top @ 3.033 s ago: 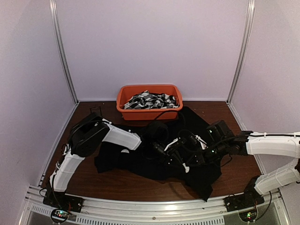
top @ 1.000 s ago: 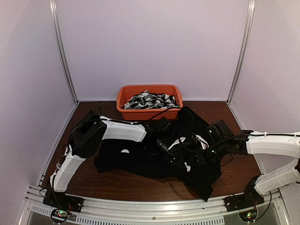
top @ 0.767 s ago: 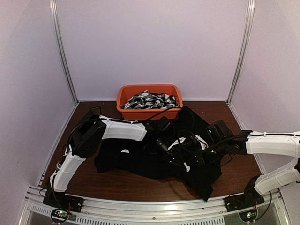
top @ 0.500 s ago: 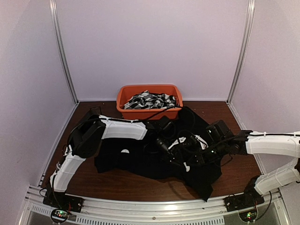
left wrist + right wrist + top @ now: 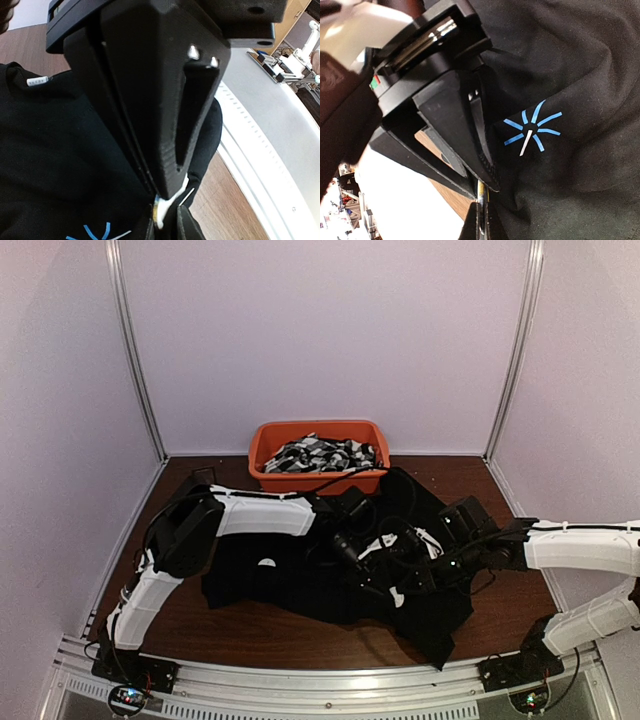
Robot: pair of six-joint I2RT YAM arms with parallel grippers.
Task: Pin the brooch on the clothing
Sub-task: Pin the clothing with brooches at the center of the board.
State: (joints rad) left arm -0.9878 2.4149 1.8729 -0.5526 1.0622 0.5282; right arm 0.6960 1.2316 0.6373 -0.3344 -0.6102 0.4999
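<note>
The black shirt (image 5: 290, 575) lies crumpled across the table, its white tag (image 5: 266, 562) on the left part. Both grippers meet over its middle. My left gripper (image 5: 372, 558) is slightly open, and the small white and gold brooch (image 5: 160, 212) sticks out below its tip (image 5: 167, 192). My right gripper (image 5: 392, 570) closes on the same brooch (image 5: 480, 192), seen edge-on at its tip (image 5: 486, 189). The light-blue starburst mark (image 5: 532, 131) is just beside the jaws; it also shows in the left wrist view (image 5: 97, 234). The tag (image 5: 39, 80) shows there too.
An orange bin (image 5: 262, 465) with black-and-white patterned fabrics (image 5: 325, 453) stands at the back centre, just behind the shirt. Bare wooden table (image 5: 250, 625) lies in front, up to the metal rail (image 5: 300, 680). Walls close in both sides.
The left arm has turned its gripper a little and still holds it against the right gripper. In the last second both grippers have shifted only slightly.
</note>
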